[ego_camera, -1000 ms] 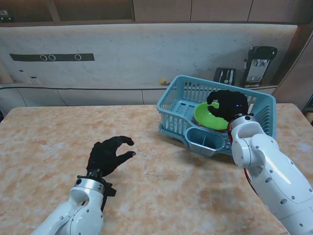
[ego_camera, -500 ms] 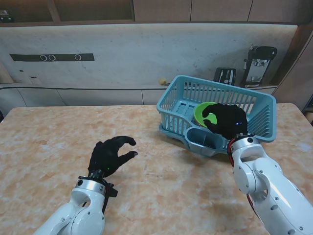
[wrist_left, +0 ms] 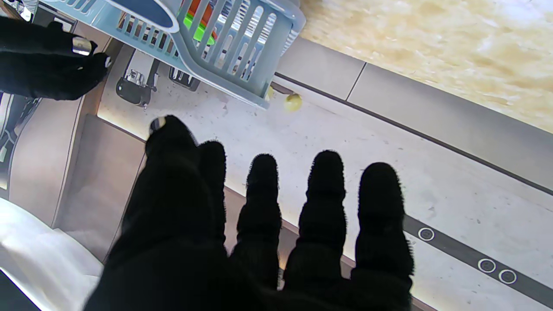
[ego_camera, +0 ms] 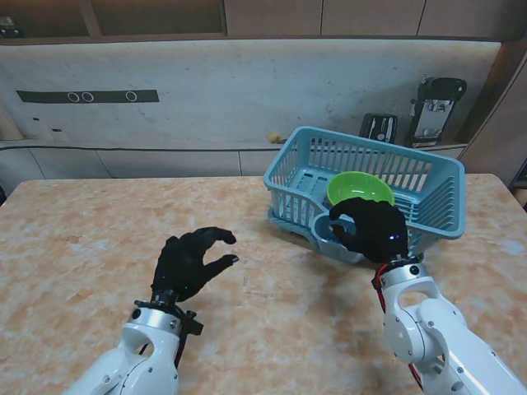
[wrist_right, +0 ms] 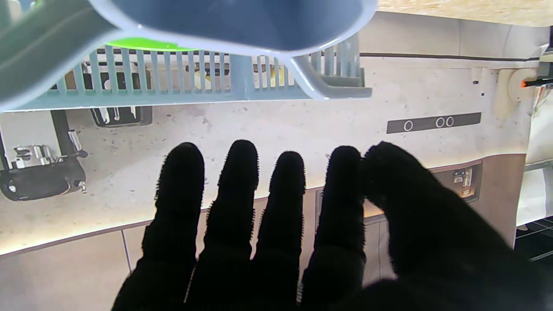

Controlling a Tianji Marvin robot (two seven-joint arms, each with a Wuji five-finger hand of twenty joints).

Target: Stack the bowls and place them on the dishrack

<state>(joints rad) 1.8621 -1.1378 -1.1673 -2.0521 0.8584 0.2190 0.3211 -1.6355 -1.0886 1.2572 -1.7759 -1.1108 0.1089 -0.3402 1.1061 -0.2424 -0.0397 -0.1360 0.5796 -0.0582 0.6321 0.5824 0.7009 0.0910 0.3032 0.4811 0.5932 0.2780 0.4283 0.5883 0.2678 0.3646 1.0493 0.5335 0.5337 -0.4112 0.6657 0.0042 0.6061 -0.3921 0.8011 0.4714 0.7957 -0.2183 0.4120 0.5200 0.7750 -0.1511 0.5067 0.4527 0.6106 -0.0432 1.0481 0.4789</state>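
Pulling back from the dishrack [ego_camera: 362, 193], the right hand [ego_camera: 370, 231] has let go of the green bowl [ego_camera: 360, 189] it was touching a second ago and now sits nearer to me than the rack's small cup part [ego_camera: 339, 233]. It holds nothing. Its fingers [wrist_right: 235, 190] are spread a little and bent loosely, with the thumb close to the first finger.

Well to the left of the rack, the left hand [ego_camera: 191, 260] has crept a tiny bit closer to the rack than before. It hangs over the marble table [ego_camera: 74, 247] with its fingers [wrist_left: 326, 194] apart and curled, and nothing in it.

Next comes the blue rack itself, sitting on the table near its far right part. The cup part is stuck on the rack's near side.

Inside the rack sits the green bowl, open side up, just behind the cup part. In the left wrist view a bit of orange [wrist_left: 203, 8] shows through the rack's bars right by the green [wrist_left: 196, 26]. I cannot tell if that is a second bowl.

Behind the rack, on the counter [ego_camera: 165, 148] by the wall, stands a black machine [ego_camera: 435, 111].
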